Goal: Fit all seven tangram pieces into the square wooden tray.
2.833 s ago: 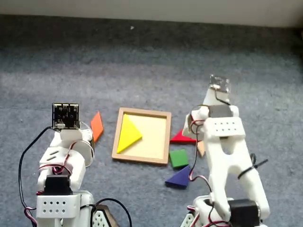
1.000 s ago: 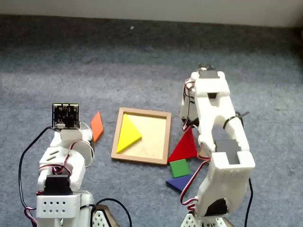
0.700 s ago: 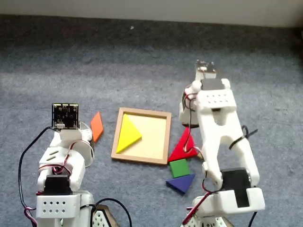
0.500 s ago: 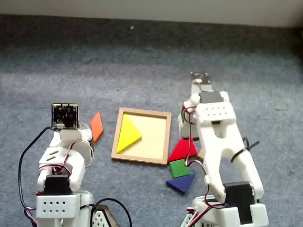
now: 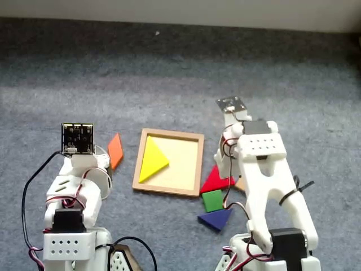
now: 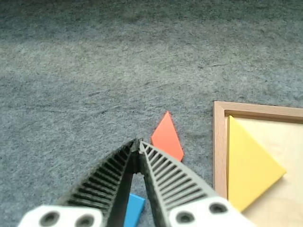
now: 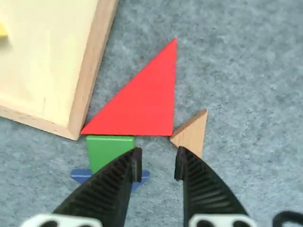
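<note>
Where the high view looks down, the square wooden tray [image 5: 169,134] lies mid-worktop [image 5: 169,73] between the arms. One yellow triangle [image 5: 151,160] lies flat inside it, on the left arm's side. An orange parallelogram [image 5: 115,150] lies near that side. A red triangle [image 5: 217,179], green square [image 5: 213,200] and dark blue triangle [image 5: 216,218] are clustered by the opposite corner.

Left wrist view: left tool [image 6: 138,144] pinched closed, empty, tips just beside the orange piece; a light blue piece [image 6: 134,209] lies below it.

Right wrist view: right tool [image 7: 157,160] has a narrow gap and holds nothing. It is over the green square's edge, beside a tan triangle [image 7: 191,135] touching the red triangle's corner.

No legible text or markings.
</note>
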Action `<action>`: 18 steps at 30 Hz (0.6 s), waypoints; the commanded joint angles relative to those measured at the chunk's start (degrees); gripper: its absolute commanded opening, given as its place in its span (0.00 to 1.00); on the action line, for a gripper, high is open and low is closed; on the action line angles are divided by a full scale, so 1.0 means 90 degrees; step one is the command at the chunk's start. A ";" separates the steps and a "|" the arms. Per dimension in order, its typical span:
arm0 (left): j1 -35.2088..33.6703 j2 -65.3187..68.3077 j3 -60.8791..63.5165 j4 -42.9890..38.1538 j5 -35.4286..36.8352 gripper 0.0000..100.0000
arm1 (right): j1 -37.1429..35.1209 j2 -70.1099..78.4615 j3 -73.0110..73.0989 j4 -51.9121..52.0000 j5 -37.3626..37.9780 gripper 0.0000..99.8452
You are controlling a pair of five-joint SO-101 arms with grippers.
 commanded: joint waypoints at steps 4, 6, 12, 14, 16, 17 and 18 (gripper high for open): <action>-0.0063 -0.0093 -0.0054 0.0059 0.0039 0.00 | -0.0259 0.1128 -0.0083 -0.0620 -0.0889 0.13; -0.0063 -0.0093 -0.0054 0.0059 0.0039 0.00 | -0.0396 0.1431 -0.0083 -0.0825 -0.1133 0.15; -0.0063 -0.0093 -0.0054 0.0059 0.0039 0.00 | -0.0728 0.1792 -0.0171 -0.0982 -0.1338 0.18; -0.0063 -0.0093 -0.0054 0.0059 0.0039 0.00 | -0.0737 0.1861 -0.0347 -0.0972 -0.1641 0.18; -0.0063 -0.0093 -0.0063 0.0059 0.0039 0.00 | -0.0737 0.2037 -0.0532 -0.0943 -0.1778 0.18; -0.0063 -0.0093 -0.0063 0.0059 0.0039 0.00 | -0.0737 0.2144 -0.0640 -0.0943 -0.1797 0.18; -0.0063 -0.0093 -0.0063 0.0059 0.0039 0.00 | -0.0747 0.2291 -0.0737 -0.0933 -0.1788 0.18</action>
